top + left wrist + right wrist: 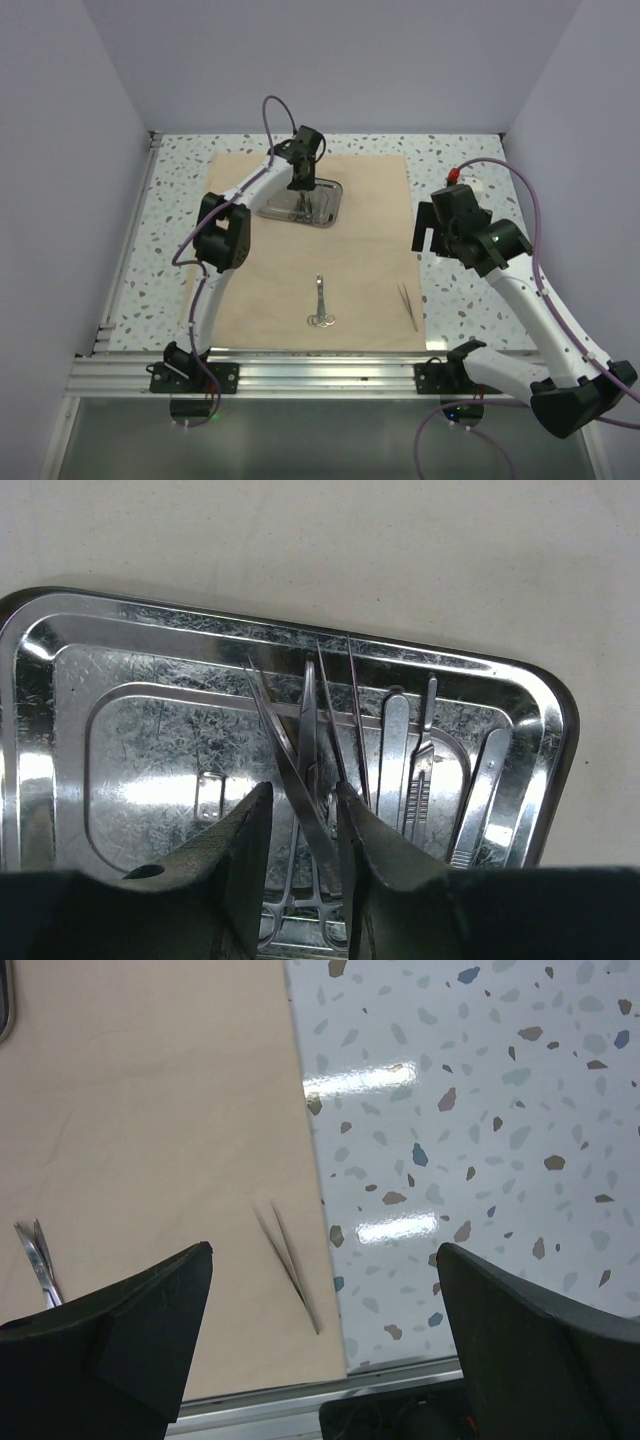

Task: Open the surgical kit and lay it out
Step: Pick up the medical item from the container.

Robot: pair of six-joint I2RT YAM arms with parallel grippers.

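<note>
My left gripper (305, 830) is part open around tweezers (290, 755) inside the steel tray (330, 212) on the flat wrap sheet (270, 285), right gripper (325, 1305) spread wide above laid-out tweezers (290, 1265) near scissors (320, 300).

My left arm reaches toward the upper centre of the overhead view, its gripper (300, 190) pointing down, fingers (235, 855) nearly together. My right gripper (432, 228) hovers at the right, jaws spread wide.
</note>
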